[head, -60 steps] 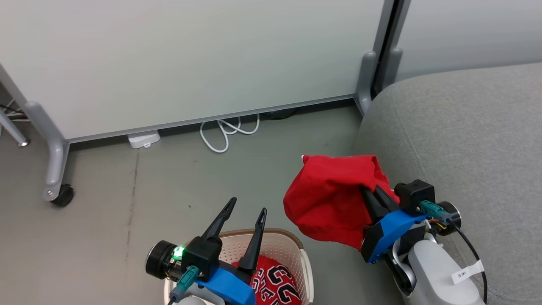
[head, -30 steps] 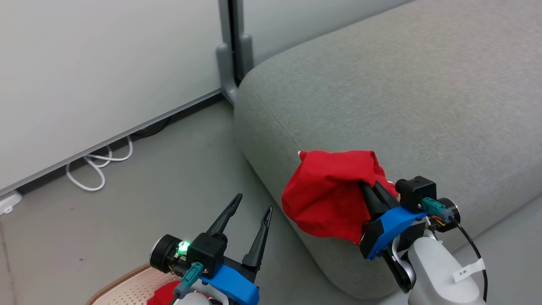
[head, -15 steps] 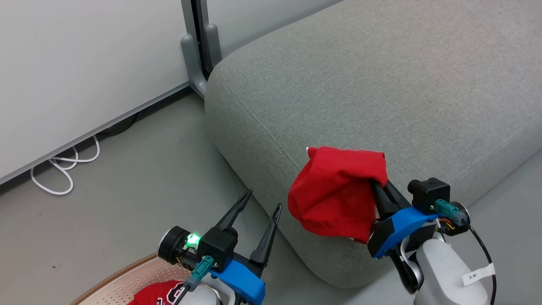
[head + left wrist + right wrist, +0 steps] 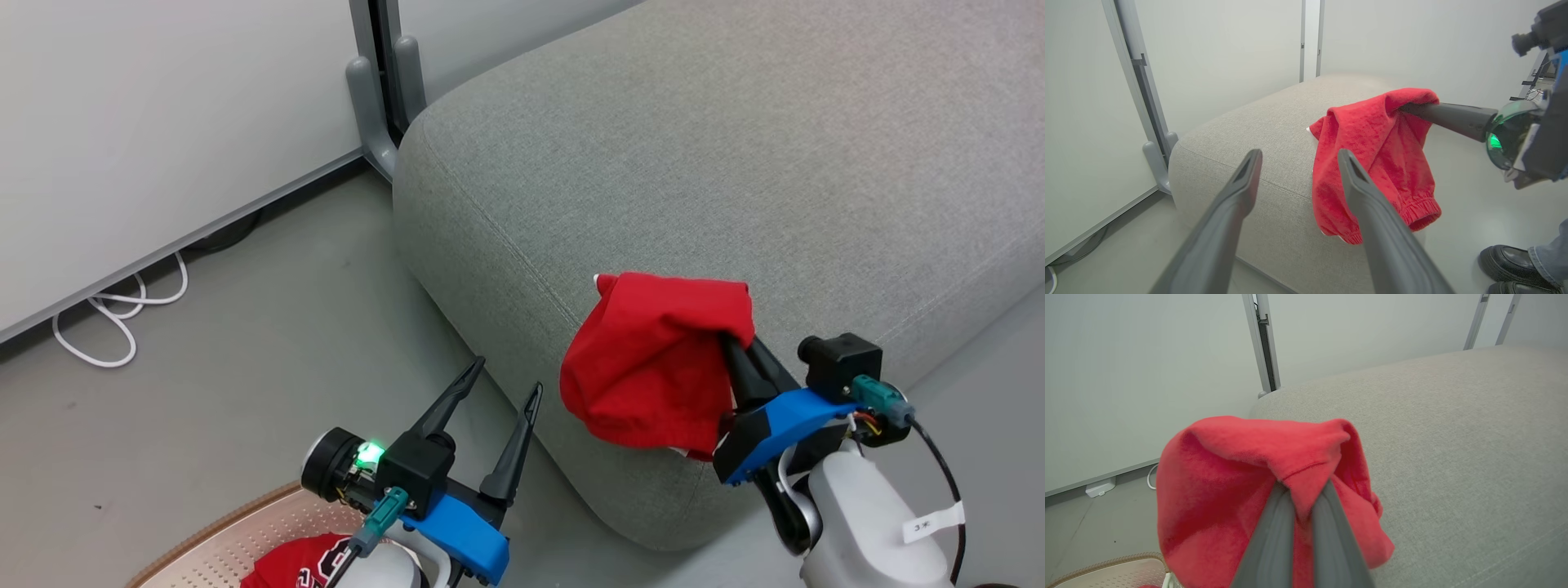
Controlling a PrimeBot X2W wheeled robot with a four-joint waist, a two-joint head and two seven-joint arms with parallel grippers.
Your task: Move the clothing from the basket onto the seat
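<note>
The grey seat [image 4: 735,163] takes up the upper right of the head view. Its rounded corner points toward the robot, and a stitched seam runs below its top edge. Grey floor [image 4: 245,327] lies to its left, and pale wall panels [image 4: 163,98] stand behind it.

One red garment [image 4: 653,367] of the clothing hangs bunched in the air at the seat's near edge. In the left wrist view its elastic hem dangles in front of the seat's side; whether the cloth touches the upholstery cannot be told. The right gripper [image 4: 744,355] has its two fingers pressed together on a fold at the garment's top.

The basket [image 4: 220,539] shows as a perforated cream corner with a brown rim at the bottom left of the head view, on the floor and well apart from the held garment. A second red garment [image 4: 286,563] with white letters lies in it.

The left gripper [image 4: 506,374] hovers near the basket, in front of the seat's corner, with its fingers spread apart and holding nothing. A white cable [image 4: 106,327] loops on the floor by the wall. A person's black shoes [image 4: 1506,261] stand at the lower right of the left wrist view.
</note>
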